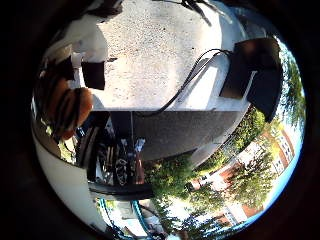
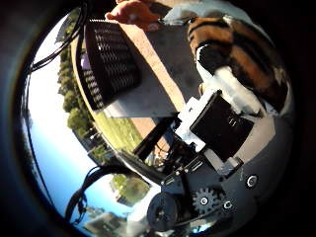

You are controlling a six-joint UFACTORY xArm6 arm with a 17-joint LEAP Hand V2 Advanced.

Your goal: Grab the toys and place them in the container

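Note:
An orange and black striped plush toy [image 2: 237, 44] lies close against my palm in the right thumb side palm view. The white and black fingers [image 2: 225, 114] of my right hand curl beside and over it. The right little finger side palm view shows the same striped toy [image 1: 66, 106] beside a white finger [image 1: 62, 55], well above the ground. A black mesh basket [image 2: 109, 64] stands on a grey table top [image 2: 163, 69], a short way from the toy.
An orange plush toy is on the table near the basket. The table top [image 1: 150, 50] lies below, with a black box [image 1: 255, 65] on it. Trees [image 1: 170, 180] and buildings stand further off.

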